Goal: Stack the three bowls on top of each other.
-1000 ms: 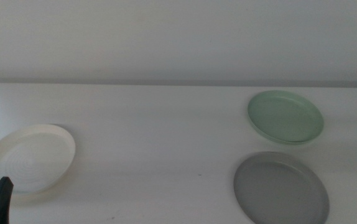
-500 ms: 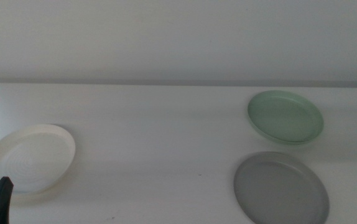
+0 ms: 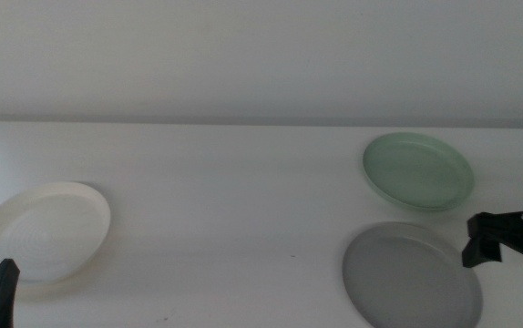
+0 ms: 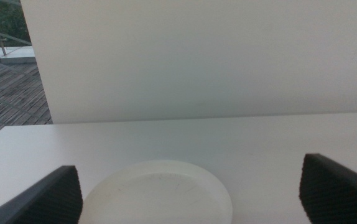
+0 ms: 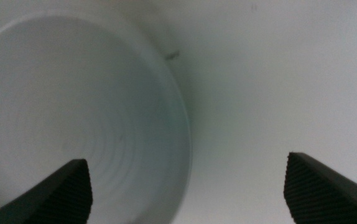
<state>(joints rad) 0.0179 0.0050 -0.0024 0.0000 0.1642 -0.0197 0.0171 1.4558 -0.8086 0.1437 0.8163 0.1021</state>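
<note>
Three bowls lie apart on the white table. The cream-white bowl (image 3: 43,232) is at the left, the mint green bowl (image 3: 418,171) at the back right, and the grey bowl (image 3: 412,275) in front of the green one. My left gripper (image 3: 0,278) shows at the bottom left corner, just short of the cream bowl's near rim. In the left wrist view its jaws stand open with the cream bowl (image 4: 160,193) ahead of them. My right gripper (image 3: 480,244) hovers by the grey bowl's right rim. It is open (image 5: 186,162) above a pale bowl (image 5: 73,124) with washed-out colour.
A plain white wall (image 3: 261,55) closes the table's far side. The white tabletop (image 3: 234,210) stretches bare between the cream bowl and the two right bowls. Outside decking (image 4: 7,93) shows past the wall's edge in the left wrist view.
My right gripper has come in from the right edge and moved left to the grey bowl's rim. The left gripper has stayed still. The bowls have not moved.
</note>
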